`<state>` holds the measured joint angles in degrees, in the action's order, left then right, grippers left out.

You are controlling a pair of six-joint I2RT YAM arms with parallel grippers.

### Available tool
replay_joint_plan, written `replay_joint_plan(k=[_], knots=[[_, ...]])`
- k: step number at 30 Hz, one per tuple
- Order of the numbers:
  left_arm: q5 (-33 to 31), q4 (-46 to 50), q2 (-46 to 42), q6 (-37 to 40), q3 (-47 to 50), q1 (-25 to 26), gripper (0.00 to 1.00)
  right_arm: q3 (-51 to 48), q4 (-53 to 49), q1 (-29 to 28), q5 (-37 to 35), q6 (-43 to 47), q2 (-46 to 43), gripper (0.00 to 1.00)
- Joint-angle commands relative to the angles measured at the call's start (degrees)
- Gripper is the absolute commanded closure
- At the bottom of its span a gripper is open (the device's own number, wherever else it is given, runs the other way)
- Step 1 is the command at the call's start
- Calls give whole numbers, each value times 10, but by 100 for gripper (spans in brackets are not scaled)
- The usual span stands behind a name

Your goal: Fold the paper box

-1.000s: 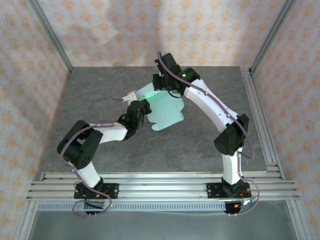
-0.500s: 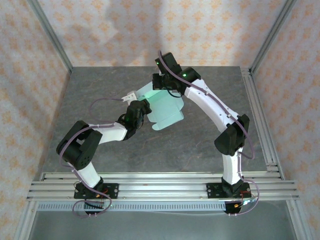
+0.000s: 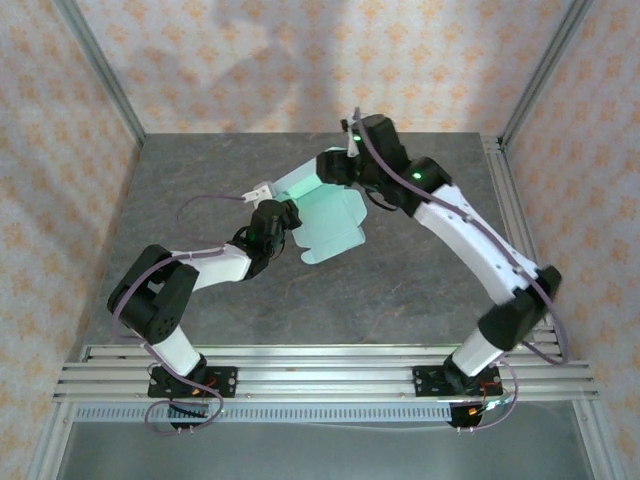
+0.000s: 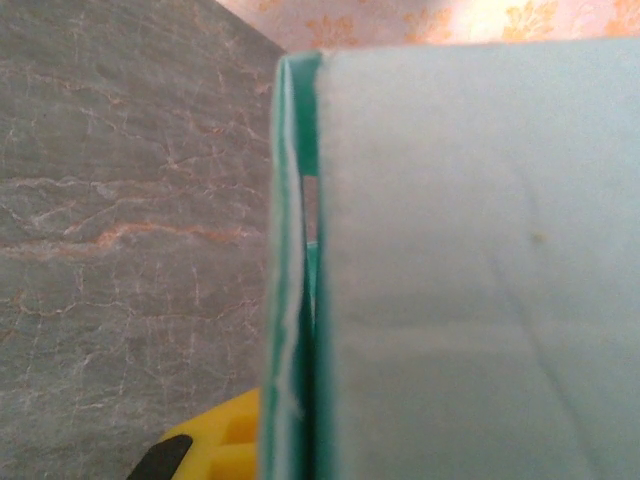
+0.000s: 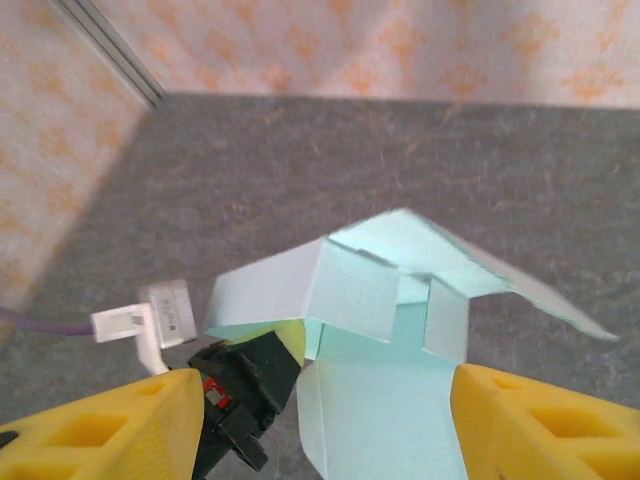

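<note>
Right wrist: right tool (image 5: 325, 400) spread, paper box (image 5: 375, 295) just ahead, centred; left tool (image 5: 285, 345) pinches its left edge.

My left pincer (image 3: 292, 225) and right pincer (image 3: 327, 174) crowd the paper box (image 3: 335, 220) in the middle of the worktop (image 3: 350, 300). Bare surface lies open on either side and nearer me, while papered walls (image 3: 250, 70) close the far edge.

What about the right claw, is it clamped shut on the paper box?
No, the right claw has its yellow fingers spread wide apart, with the paper box lying between them.
</note>
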<state>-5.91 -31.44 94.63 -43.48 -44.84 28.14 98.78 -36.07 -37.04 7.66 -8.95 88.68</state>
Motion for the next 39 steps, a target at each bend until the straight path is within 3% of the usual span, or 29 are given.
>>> replay_joint_plan(k=[1,5,9,11,15,23,29,39], knots=[[41,36,-31,-2,-6,-11,100,-37,71,49,28,32,-46,34],[88,90,-44,-2,-24,-19,100,-77,88,155,135,29,-54,33],[134,107,-52,19,-36,-20,100,-109,149,241,300,-15,-28,35],[162,110,-48,25,-44,-23,100,-93,145,265,372,-23,2,39],[199,111,-40,25,-54,-24,100,-62,105,266,436,33,45,42],[196,110,-29,12,-62,-24,100,-66,67,249,474,126,65,49],[194,122,-27,14,-67,-25,100,-37,0,215,454,179,87,52],[221,122,-3,5,-89,-25,100,-62,-23,183,419,235,70,55]])
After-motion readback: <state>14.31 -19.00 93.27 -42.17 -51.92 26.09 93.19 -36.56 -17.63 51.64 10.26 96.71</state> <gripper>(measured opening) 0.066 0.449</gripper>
